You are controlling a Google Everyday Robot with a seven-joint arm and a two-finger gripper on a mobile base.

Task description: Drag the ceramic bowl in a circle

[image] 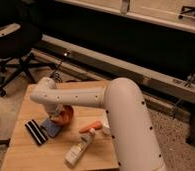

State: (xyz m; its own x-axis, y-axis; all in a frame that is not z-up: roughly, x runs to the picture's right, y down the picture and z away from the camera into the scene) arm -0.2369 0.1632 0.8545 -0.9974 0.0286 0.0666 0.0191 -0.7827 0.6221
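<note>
Bowl (67, 115) sits left of centre in the view on the wooden surface (26, 156), under the arm's wrist. Hand (54, 114) is down at the bowl's left rim, touching it or very near. I cannot tell how far the hand is open, nor whether it has hold of the rim.

Step in hand, in my judgement: sliding the bowl round its circle. To do it well I would hold the hand low and the pressure level, so the bowl rides flat on the surface without tipping or skipping. I would make the loop small and slow.

Clearances: a blue pad (52, 128) lies just in front of the bowl, touching or nearly so. A striped block (36, 132) is just beside the pad on its left. A carrot (91, 126) lies near on the front right, with a bottle (81, 148) beyond it toward the front edge. Open room is behind the bowl and to the back left, up to the rear and left edges. I judge the circle should be biased rearward, since a wide forward sweep would push the pad or carrot.
</note>
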